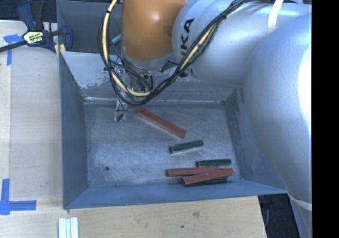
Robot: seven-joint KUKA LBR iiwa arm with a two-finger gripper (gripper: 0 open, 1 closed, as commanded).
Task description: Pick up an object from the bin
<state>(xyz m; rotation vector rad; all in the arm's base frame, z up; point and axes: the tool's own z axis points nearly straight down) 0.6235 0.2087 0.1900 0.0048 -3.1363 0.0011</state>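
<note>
My gripper (pixel 121 111) hangs low over the back left part of the bin floor, mostly hidden under the arm's orange cover. Just to its right lies a long red-brown stick (pixel 161 123), slanting down to the right, its upper end close to the gripper. A short dark green stick (pixel 186 147) lies further right, near the middle of the floor. Nothing shows in the gripper.
Near the front right wall lie another dark green stick (pixel 213 163) and two red-brown sticks (pixel 193 171) (pixel 207 178), close together. The arm covers the back right of the bin. The bin's walls slope inward around the floor.
</note>
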